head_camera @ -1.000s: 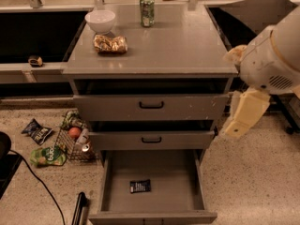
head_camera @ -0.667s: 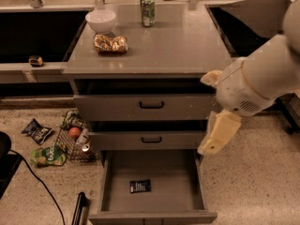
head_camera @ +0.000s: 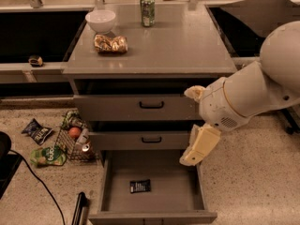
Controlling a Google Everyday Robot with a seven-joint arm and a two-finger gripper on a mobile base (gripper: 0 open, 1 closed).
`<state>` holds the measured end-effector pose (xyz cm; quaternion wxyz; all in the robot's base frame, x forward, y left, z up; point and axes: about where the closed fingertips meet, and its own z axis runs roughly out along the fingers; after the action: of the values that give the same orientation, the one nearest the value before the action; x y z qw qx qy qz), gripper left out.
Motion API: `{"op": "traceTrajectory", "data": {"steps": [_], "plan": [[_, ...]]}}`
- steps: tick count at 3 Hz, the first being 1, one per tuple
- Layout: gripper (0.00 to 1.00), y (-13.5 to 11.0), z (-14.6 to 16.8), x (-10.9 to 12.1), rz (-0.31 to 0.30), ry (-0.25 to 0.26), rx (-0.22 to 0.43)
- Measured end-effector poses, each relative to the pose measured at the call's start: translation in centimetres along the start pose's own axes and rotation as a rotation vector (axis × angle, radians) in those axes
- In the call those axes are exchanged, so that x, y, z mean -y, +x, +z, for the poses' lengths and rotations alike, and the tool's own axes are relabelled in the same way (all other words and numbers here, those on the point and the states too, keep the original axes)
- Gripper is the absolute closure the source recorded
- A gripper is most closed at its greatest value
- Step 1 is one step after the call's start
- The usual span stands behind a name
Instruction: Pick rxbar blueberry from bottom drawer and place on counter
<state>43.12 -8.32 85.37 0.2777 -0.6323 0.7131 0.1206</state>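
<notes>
The rxbar blueberry (head_camera: 140, 186), a small dark bar with white lettering, lies flat on the floor of the open bottom drawer (head_camera: 171, 179), left of its middle. The grey counter (head_camera: 178, 43) tops the cabinet. My gripper (head_camera: 188, 160) hangs from the cream arm over the right part of the bottom drawer, above and to the right of the bar, and does not touch it. It holds nothing that I can see.
On the counter stand a white bowl (head_camera: 101, 19), a green can (head_camera: 147, 11) and a gold-brown snack bag (head_camera: 110, 44). The two upper drawers (head_camera: 151, 105) are closed. On the floor at left are a wire basket (head_camera: 75, 142), a chip bag (head_camera: 37, 131) and a black cable (head_camera: 42, 191).
My arm has swung left and down from the cabinet's right side, bringing the gripper over the right part of the open bottom drawer. The bar has not moved.
</notes>
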Motion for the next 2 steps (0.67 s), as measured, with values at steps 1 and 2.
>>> {"op": "traceTrajectory", "data": {"steps": [1,2], "plan": [[0.0,1.6,3.2,-0.2,-0.001,-0.038,0.021],[0.0,4.0,8.1,-1.4,-0.03,-0.048,0.026]]}}
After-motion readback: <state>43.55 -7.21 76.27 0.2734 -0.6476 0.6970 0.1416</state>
